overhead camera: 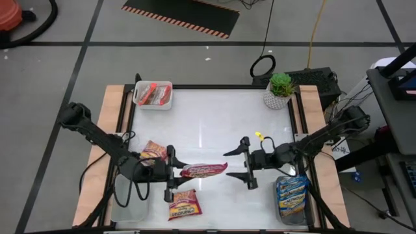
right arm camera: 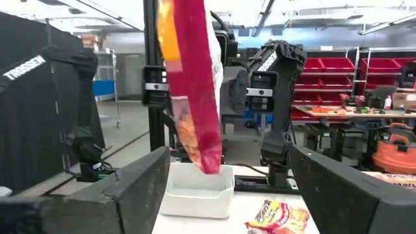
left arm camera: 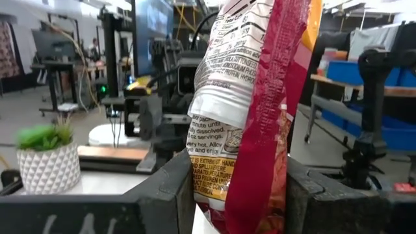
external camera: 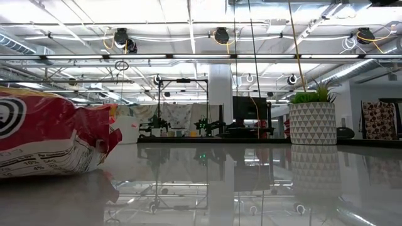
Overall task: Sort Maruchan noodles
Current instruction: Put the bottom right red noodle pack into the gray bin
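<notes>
Here the left gripper [overhead camera: 170, 174] is clamping a dark red noodle packet [overhead camera: 203, 170] by one end, holding it above the table [overhead camera: 208, 117] near the middle of its front half, the packet sticking out sideways toward the other arm. In the left wrist view the packet [left arm camera: 250, 123] is standing pinched between the two dark fingers [left arm camera: 170, 195], its back panel facing the camera with small print reading "servings" and "until dissolved", too broken up to read in full. The right gripper [overhead camera: 248, 164] is sitting just beyond the packet's free end with its fingers spread wide and nothing between them; in the right wrist view the packet [right arm camera: 192, 78] is hanging ahead of the open fingers [right arm camera: 140, 185], apart from them. An orange-red packet [overhead camera: 154, 150] is lying just behind the left gripper, and another [overhead camera: 184, 203] is lying near the front edge below it. Blue packets [overhead camera: 291, 194] are stacked in a clear bin [overhead camera: 290, 218] at the front right corner. A white bin [overhead camera: 153, 104] at the back left is holding red packets [overhead camera: 153, 94]. A potted plant [overhead camera: 279, 90] is standing at the back right corner. The word "TROSSEN" is showing on a dark panel [right arm camera: 29, 97] in the right wrist view.
</notes>
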### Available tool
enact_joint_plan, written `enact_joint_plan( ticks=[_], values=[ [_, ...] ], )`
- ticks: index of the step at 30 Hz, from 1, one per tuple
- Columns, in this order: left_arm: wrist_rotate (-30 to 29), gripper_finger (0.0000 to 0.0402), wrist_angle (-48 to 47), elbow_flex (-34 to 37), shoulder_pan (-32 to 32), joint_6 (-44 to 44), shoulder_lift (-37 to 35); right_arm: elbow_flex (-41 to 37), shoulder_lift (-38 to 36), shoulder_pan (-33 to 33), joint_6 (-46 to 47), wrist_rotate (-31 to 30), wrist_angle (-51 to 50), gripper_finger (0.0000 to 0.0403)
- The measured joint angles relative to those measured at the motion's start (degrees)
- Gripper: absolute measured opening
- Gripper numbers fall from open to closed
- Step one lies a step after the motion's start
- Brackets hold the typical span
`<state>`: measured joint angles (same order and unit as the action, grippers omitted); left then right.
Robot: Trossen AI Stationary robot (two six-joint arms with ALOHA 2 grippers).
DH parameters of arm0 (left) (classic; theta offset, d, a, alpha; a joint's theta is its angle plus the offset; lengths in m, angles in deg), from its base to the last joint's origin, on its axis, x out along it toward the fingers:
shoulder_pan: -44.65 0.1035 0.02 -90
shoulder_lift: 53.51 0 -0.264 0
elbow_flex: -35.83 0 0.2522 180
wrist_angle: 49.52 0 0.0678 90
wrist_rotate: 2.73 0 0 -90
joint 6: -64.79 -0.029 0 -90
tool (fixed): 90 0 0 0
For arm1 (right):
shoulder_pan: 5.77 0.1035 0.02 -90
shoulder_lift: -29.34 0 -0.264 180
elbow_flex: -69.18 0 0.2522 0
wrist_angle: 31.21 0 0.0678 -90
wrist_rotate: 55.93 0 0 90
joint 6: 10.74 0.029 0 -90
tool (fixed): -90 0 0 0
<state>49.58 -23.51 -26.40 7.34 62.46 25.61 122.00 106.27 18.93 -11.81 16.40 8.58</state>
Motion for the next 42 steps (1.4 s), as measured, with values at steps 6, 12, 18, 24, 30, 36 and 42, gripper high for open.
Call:
enact_joint_plan(
  ticks=[6, 12, 18, 24, 30, 36, 42],
  values=[
    [-1.1, 0.0145, 6.9, 0.0, -0.3, -2.9, 3.4, 4.2, 6.4, -1.6, -0.5, 3.2, 0.6, 0.0313],
    [-4.0, 0.0145, 7.0, 0.0, -0.3, -3.6, 3.9, 7.9, 9.3, -2.7, -0.1, 7.4, 1.2, 0.0313],
    [-4.0, 0.0145, 6.9, 0.0, -0.3, -3.2, 4.0, 8.3, 9.3, -2.7, -0.6, 7.0, 2.5, 0.0313],
    [-4.1, 0.0145, 7.0, 0.0, -0.2, -2.2, 5.1, 8.3, 9.3, -2.7, -0.6, 6.5, 3.5, 0.0296],
    [-4.5, 0.0145, 7.2, 0.0, 0.2, -1.6, 5.0, 8.3, 9.3, -3.0, -0.7, 5.7, 3.6, 0.0240],
    [-4.5, 0.0145, 7.2, 0.0, 0.2, -1.6, 5.0, 8.3, 9.3, -3.0, -2.5, 5.8, 3.6, 0.0176],
    [-4.7, 0.0145, 6.8, 0.0, 0.1, -1.9, 5.0, 8.3, 9.3, -3.0, -3.3, 5.8, 3.7, 0.0121]
  ],
)
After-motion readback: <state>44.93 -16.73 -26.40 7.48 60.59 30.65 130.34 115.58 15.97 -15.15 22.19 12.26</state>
